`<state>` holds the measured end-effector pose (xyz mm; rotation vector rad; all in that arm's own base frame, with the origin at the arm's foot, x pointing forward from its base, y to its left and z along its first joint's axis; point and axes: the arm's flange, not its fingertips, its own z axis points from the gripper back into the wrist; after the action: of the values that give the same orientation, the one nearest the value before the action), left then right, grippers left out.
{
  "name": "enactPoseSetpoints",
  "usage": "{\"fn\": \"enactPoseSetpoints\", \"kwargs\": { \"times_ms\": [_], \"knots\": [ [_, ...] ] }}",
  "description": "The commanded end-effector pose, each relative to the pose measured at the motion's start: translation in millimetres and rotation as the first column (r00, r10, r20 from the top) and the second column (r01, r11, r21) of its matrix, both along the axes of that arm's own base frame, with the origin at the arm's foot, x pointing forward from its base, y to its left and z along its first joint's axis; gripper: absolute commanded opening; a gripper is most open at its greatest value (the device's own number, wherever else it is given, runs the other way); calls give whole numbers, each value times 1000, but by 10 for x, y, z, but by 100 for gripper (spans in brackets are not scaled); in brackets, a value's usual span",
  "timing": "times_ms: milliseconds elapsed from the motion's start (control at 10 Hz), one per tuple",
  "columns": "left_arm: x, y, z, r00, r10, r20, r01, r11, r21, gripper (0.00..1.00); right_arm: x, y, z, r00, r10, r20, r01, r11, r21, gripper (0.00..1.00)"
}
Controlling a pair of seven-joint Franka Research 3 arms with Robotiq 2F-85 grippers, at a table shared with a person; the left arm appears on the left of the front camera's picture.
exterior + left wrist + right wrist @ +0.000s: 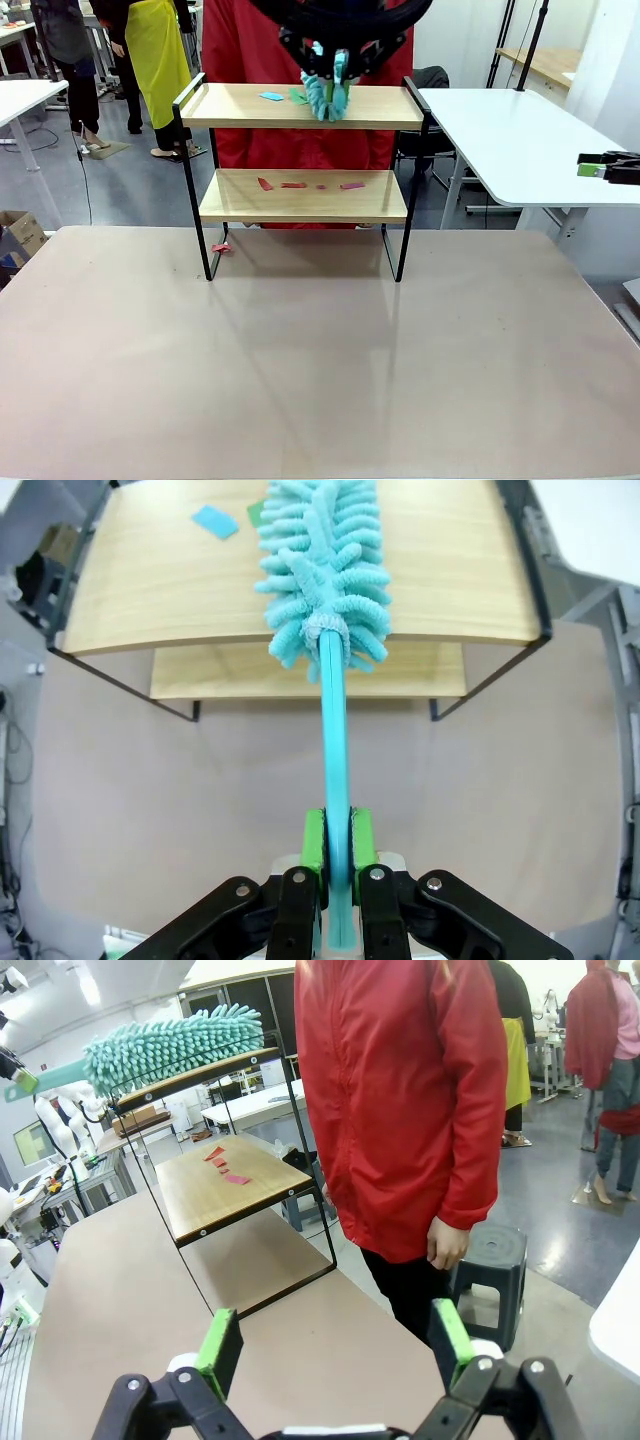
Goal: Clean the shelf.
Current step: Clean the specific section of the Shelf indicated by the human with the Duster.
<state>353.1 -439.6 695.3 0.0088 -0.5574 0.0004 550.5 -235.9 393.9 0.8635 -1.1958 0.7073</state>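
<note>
I see a turquoise duster point(325, 560), a pale-wood shelf point(240, 106) with black frame, one light-blue paper scrap point(215, 521), red scraps point(293, 185) and a person's plain red jacket point(400, 1090).

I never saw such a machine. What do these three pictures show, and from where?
Two robot arms work at a table. The first looks across it from between them; the other two come from a camera on each wrist. The left arm's jaws are shut on the handle of a turquoise duster, resting on the top board of a two-tier shelf. A blue scrap lies there, red scraps on the lower board. The right arm's jaws are open. A person in red stands behind.
</note>
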Motion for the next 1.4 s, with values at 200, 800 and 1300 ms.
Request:
{"fn": "enactPoseSetpoints", "kwargs": {
  "times_ms": [200, 800, 1300],
  "knots": [
    [-39, 526, -38, 1000, -11, -13, 12, 996, 86, 13, 5, 11, 26, 1000, 3, 4, -3, 1000, -3, 100],
    [105, 1086, -72, 999, 41, -29, -33, 969, 245, 13, 5, 11, 26, 1000, 3, 4, -3, 1000, -3, 100],
    [-35, 1355, 17, 994, 105, 30, -109, 914, 392, 13, 5, 11, 26, 1000, 3, 4, -3, 1000, -3, 100]
  ]
}}
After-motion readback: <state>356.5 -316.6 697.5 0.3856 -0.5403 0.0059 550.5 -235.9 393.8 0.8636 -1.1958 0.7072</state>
